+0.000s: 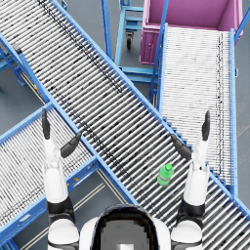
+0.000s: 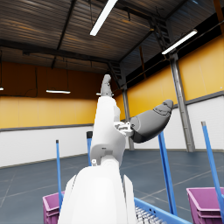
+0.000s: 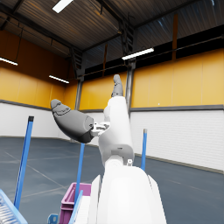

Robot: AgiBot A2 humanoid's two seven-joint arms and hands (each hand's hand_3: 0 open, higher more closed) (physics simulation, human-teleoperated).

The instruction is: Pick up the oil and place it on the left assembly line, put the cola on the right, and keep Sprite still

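Currently only the Sprite (image 1: 165, 174) sits on the centre conveyor (image 1: 97, 93), untouched as req'd; nothing else to sort in view. The left robot hand (image 1: 53, 141) & right robot hand (image 1: 197, 144) are raised, released, empty.

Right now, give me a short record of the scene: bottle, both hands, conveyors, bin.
bottle: one green bottle, apparently upright on the middle conveyor, beside the right arm
left hand: left hand raised over the left conveyor, fingers apart, holding nothing
right hand: right hand raised by the right conveyor, fingers apart, holding nothing
oil and cola: not in view
bin: pink bin at the right conveyor's far end
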